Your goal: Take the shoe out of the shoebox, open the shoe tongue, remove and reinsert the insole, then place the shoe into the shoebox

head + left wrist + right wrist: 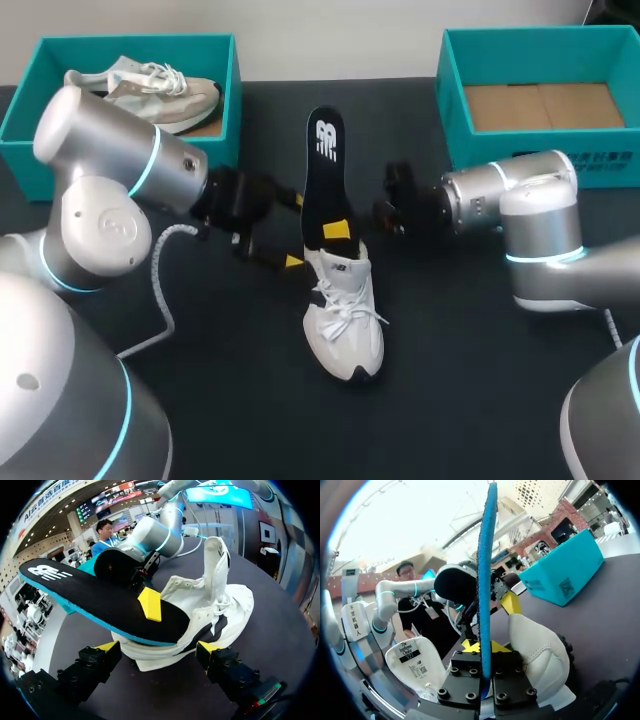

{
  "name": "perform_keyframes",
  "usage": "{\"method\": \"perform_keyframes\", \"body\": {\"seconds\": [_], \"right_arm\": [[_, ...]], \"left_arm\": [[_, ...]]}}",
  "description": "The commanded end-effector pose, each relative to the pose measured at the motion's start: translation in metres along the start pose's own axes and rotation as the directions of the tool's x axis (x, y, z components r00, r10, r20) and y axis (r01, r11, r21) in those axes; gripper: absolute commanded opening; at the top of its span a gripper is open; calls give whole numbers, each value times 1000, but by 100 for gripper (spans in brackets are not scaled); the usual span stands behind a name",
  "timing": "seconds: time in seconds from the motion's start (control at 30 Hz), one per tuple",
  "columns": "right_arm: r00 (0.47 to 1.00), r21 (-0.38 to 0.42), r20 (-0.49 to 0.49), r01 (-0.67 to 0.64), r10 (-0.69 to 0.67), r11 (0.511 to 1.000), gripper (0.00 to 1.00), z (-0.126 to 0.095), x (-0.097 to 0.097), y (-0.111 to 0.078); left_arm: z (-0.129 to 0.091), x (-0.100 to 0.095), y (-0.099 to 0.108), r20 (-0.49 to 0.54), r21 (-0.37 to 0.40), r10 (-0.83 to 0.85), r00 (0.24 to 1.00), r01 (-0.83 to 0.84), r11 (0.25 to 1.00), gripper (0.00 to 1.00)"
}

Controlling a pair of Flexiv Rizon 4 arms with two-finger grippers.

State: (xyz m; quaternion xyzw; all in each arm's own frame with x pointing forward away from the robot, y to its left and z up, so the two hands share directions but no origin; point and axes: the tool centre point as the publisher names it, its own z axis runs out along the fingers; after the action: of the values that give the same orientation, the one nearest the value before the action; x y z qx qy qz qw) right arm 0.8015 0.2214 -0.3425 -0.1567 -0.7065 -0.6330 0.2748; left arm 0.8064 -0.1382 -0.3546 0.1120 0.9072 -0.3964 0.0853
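Bright and even from overhead in the head view, with soft white highlights on the silver shells of the left arm (pixel 100 225) and right arm (pixel 540 215). Matte black desk (pixel 480 380) soaking up light, with barely a shadow beside the white shoe (pixel 345 320). Strongly backlit in the right wrist view: pale glare spread behind the insole (pixel 485 570). In the left wrist view, ceiling lamps as small hot spots, dark shade under the insole.
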Motion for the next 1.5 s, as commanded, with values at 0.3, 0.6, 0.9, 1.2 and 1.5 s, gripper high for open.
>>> {"method": "perform_keyframes", "body": {"seconds": [0.3, 0.6, 0.9, 1.2, 1.5], "right_arm": [[999, -15, 27, -38, 39, 999, 0, 8, 10, -16], [997, -4, 63, -51, 51, 999, 0, 4, 10, -5], [989, 7, 76, -124, 123, 992, 0, 4, 4, 4], [981, 16, 77, -178, 176, 984, 0, 8, 6, -16], [971, -3, 110, -213, 212, 977, 0, 7, 14, -33]], "left_arm": [[0, -4, 3, 10, -16, 5, 1000, -4, 1000, 100], [0, -4, 3, 1, -12, 8, 1000, -8, 1000, 100], [3, 0, 4, -9, -15, 14, 1000, -14, 1000, 100], [2, -2, 4, -6, -10, 15, 1000, -16, 1000, 100], [0, -3, 5, -3, -13, 20, 1000, -20, 1000, 100]]}}
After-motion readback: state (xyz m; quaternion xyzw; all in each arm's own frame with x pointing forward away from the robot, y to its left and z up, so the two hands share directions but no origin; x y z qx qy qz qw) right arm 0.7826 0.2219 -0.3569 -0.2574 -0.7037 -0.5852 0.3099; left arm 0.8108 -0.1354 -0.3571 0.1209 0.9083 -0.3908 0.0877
